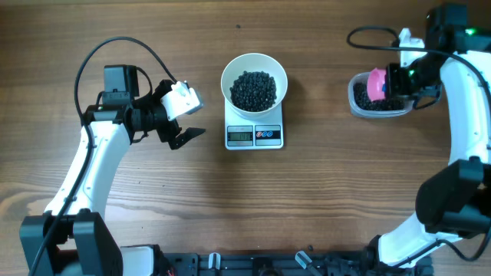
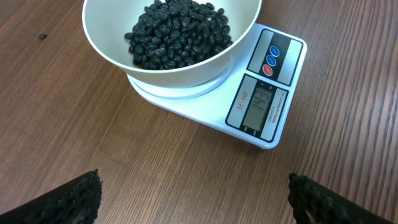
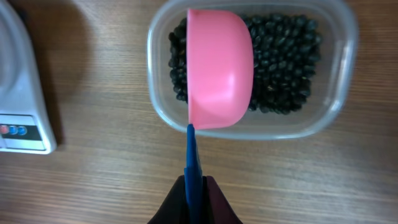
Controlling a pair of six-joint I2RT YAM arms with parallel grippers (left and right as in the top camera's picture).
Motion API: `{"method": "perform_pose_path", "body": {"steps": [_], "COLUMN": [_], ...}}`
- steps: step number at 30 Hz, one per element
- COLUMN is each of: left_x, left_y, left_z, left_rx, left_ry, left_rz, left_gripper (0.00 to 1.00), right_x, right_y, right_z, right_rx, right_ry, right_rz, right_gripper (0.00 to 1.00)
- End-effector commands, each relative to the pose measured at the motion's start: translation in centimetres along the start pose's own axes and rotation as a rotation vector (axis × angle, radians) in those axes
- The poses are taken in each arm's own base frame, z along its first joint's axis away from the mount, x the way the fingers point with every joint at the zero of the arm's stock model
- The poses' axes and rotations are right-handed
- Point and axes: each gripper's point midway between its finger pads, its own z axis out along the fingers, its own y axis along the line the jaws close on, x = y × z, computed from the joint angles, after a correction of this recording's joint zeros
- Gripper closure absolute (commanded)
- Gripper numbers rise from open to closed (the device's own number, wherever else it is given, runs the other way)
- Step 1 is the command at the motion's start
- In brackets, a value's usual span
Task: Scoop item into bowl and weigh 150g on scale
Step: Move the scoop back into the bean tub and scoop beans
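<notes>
The white bowl [image 1: 254, 73] stands on the scale [image 1: 254, 136] at the table's middle and holds a heap of black beans [image 1: 254, 89]. In the left wrist view the bowl [image 2: 106, 43], its beans [image 2: 177, 31] and the scale [image 2: 267, 93] with a lit display lie ahead of my left gripper [image 2: 194, 190], which is open and empty over bare wood. My right gripper [image 3: 194, 186] is shut on the blue handle of a pink scoop [image 3: 219, 68]. The scoop is turned on its side over a clear tub [image 3: 336, 106] with more beans [image 3: 283, 62].
The clear tub [image 1: 357, 103] sits at the right of the table, with the right arm above it. One stray bean [image 2: 42, 37] lies on the wood behind the bowl. The scale's edge [image 3: 18, 112] shows left of the tub.
</notes>
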Motion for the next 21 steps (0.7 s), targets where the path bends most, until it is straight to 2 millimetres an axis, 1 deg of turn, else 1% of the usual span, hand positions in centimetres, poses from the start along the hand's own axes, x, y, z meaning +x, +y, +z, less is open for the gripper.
{"method": "perform_pose_path", "body": {"steps": [1,7,9,12,13,14,15,19,21], "left_x": [0.0,0.0,0.0,0.0,0.0,0.0,0.0,0.0,0.0], "left_y": [-0.1,-0.1,-0.1,-0.1,-0.1,-0.1,-0.1,-0.1,-0.1], "left_z": [0.1,0.1,0.1,0.1,0.1,0.1,0.1,0.1,0.1], "left_rx": [0.012,0.012,0.012,0.012,0.012,0.012,0.012,0.012,0.012], "left_ry": [-0.016,-0.016,-0.016,-0.016,-0.016,-0.016,-0.016,-0.016,-0.016], "left_rz": [0.011,0.011,0.011,0.011,0.011,0.011,0.011,0.011,0.011], "left_gripper": [0.00,0.00,0.00,0.00,0.00,0.00,0.00,0.00,0.00], "right_x": [0.5,0.9,1.1,1.1,1.1,1.4,1.5,2.2,2.3], "right_y": [-0.6,-1.2,-1.2,-0.5,0.4,1.7,2.1,2.7,2.2], "right_z": [2.7,5.4,6.0,6.2,6.2,6.1,6.0,5.7,5.5], "right_rx": [0.008,0.023,0.020,0.000,-0.043,-0.122,-0.141,-0.187,-0.185], "right_ry": [0.041,0.057,0.069,0.072,0.072,0.076,0.079,0.104,0.104], "right_rz": [-0.007,-0.006,-0.006,-0.027,-0.046,-0.059,-0.058,-0.059,-0.044], "right_gripper": [0.96,0.96,0.96,0.96,0.96,0.96,0.96,0.96,0.96]}}
